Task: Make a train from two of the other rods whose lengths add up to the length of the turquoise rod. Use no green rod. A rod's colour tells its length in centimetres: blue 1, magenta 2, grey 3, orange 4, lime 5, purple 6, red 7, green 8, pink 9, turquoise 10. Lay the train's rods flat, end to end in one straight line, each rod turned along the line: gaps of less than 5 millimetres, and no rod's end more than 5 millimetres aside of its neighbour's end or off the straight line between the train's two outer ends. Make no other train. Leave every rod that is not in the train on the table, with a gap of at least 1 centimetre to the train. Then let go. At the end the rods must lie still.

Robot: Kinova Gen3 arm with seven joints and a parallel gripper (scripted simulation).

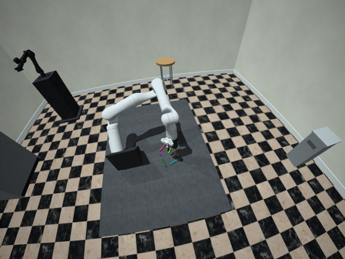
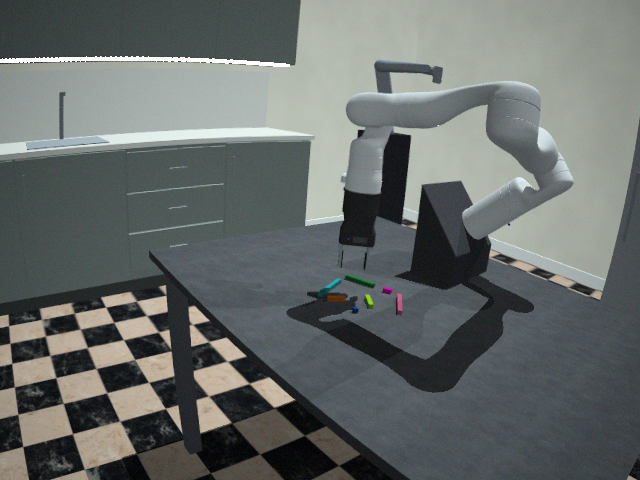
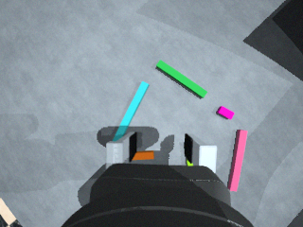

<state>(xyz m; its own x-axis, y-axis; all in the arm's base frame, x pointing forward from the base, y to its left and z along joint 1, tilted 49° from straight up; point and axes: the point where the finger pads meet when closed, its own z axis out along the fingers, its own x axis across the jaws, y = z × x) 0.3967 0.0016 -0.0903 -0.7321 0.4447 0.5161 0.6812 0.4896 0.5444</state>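
The turquoise rod [image 1: 174,161] [image 2: 329,286] [image 3: 133,109] lies flat and slanted. The pink rod [image 1: 162,147] [image 2: 399,303] [image 3: 238,161] lies apart from it, on the opposite side of the group. The small blue rod [image 2: 355,310] lies between the orange and lime rods, nearer the exterior camera; the gripper hides it in the wrist view. The green rod [image 1: 164,162] [image 2: 359,281] [image 3: 182,79] lies near one turquoise end. My gripper [image 2: 353,267] [image 3: 160,143] is open and empty, high above the table. No rods are joined end to end.
The magenta rod [image 1: 160,154] [image 2: 387,290] [image 3: 225,113] lies between the green and pink rods. The orange rod [image 1: 177,154] [image 2: 336,298] [image 3: 144,155] lies near the turquoise rod. The lime rod [image 1: 169,150] [image 2: 368,301] [image 3: 189,164] is mostly hidden in the wrist view.
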